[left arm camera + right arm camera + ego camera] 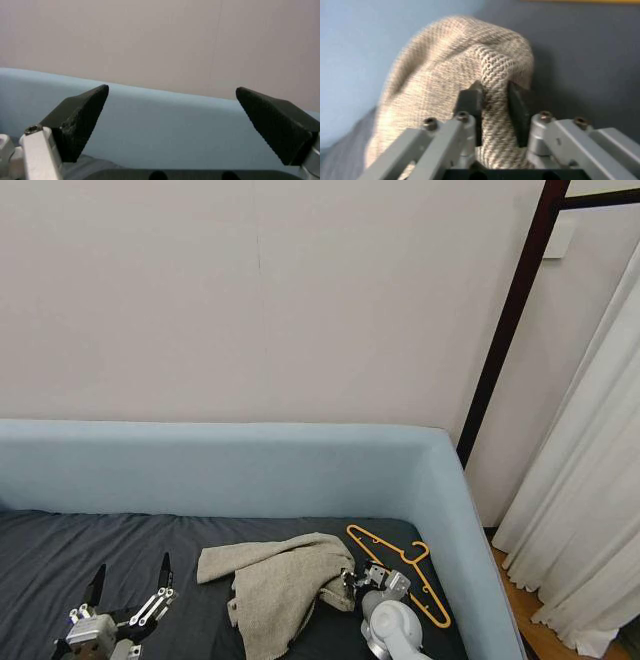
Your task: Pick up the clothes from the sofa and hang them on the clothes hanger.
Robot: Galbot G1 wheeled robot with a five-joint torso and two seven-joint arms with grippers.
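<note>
A beige knitted garment point(280, 580) lies crumpled on the dark seat of the sofa point(60, 550). My right gripper point(350, 582) is at its right edge, closing on a fold of the knit point(492, 93) that bulges up between the two dark pads point(470, 105). An orange clothes hanger point(405, 565) lies flat on the seat just right of that gripper. My left gripper point(132, 588) hovers low at the seat's front left, open and holding nothing, its fingertips point(80, 120) spread wide toward the blue backrest.
The sofa has a light blue backrest point(220, 465) and right armrest point(470, 550). A dark vertical pole of a rack point(505, 330) stands behind the right armrest. White curtains point(585, 510) hang at the far right.
</note>
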